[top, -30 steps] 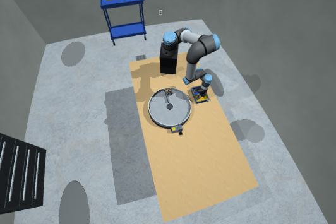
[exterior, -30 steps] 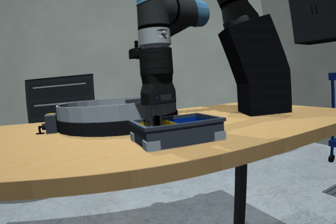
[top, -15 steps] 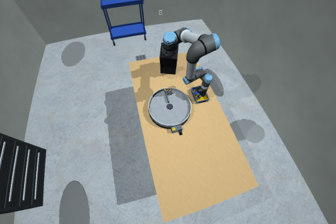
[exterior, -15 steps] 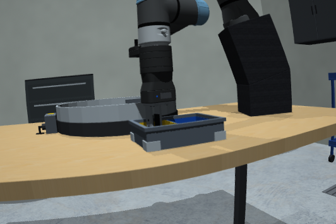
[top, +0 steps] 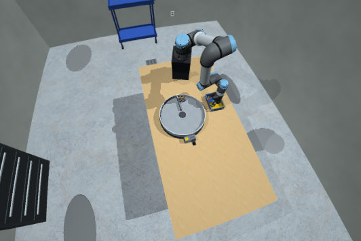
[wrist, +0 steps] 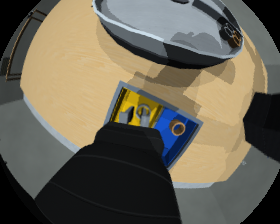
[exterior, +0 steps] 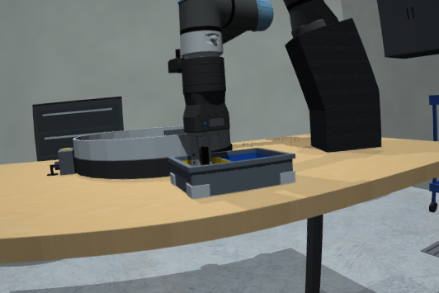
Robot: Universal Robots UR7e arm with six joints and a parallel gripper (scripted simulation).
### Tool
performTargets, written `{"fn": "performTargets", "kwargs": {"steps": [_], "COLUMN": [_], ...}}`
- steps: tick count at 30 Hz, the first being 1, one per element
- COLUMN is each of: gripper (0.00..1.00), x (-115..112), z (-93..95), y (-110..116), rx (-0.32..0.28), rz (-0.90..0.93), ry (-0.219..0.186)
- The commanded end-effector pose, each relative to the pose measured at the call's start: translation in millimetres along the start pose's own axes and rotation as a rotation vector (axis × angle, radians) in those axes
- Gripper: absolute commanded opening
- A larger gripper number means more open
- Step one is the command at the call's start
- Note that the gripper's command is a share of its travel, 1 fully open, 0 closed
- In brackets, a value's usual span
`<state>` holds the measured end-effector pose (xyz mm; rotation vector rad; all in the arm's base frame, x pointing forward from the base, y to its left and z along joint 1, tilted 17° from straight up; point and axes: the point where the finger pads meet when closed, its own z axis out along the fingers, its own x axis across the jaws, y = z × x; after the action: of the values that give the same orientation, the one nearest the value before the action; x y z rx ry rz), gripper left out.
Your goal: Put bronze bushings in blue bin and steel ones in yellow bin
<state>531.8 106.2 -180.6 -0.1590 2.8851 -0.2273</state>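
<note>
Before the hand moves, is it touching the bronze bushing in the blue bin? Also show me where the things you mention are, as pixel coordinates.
Apart. The wrist view shows blue floor between the hand [top: 214,102] [exterior: 200,162] [wrist: 135,116] and the bronze bushing [wrist: 178,133].

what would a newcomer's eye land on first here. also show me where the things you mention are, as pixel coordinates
Probably the big jointed arm with pale blue caps, its gripper [exterior: 200,157] [wrist: 137,112] reaching down over the yellow half of a small two-part tray [top: 224,108] [exterior: 243,175] [wrist: 183,156]. Next, the wide round turntable [top: 190,123] [exterior: 124,150] [wrist: 141,22] beside that tray on the wooden table [top: 217,173] [exterior: 124,210] [wrist: 66,65].
</note>
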Motion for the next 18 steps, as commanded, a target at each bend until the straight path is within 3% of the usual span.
{"fn": "performTargets", "kwargs": {"steps": [1,18], "gripper": [0.42,0.42], "x": [-0.6,-0.6], "z": [-2.1,-6.9], "y": [0.1,0.1], "rx": [0.000,0.000], "rz": [0.000,0.000], "ry": [-0.001,-0.001]}}
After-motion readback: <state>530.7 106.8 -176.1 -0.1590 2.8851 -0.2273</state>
